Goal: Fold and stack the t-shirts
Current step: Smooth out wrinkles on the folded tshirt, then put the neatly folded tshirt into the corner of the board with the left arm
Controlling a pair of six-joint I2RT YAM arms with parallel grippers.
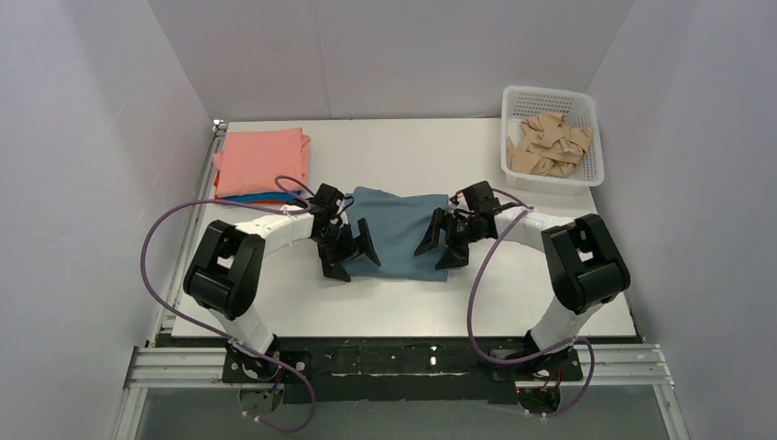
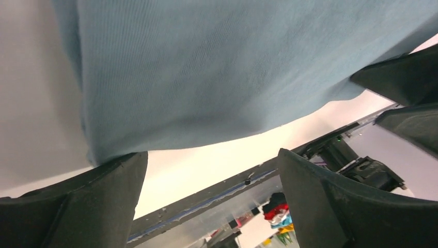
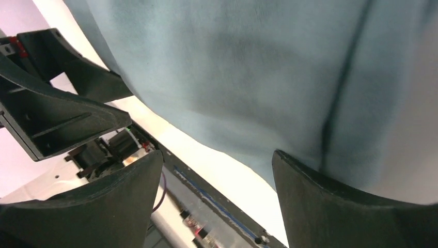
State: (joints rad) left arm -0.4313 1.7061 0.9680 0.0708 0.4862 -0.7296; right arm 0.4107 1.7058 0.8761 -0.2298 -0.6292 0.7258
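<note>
The folded grey-blue cotton t-shirt [image 1: 399, 229] lies between your hands: left hand [image 1: 353, 257] and right hand [image 1: 443, 247] both open, equally near.

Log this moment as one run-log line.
grey-blue t-shirt: folded, centre of table | left hand: open at its left edge | right hand: open at its right edge | salmon-pink t-shirt: folded, far left
</note>
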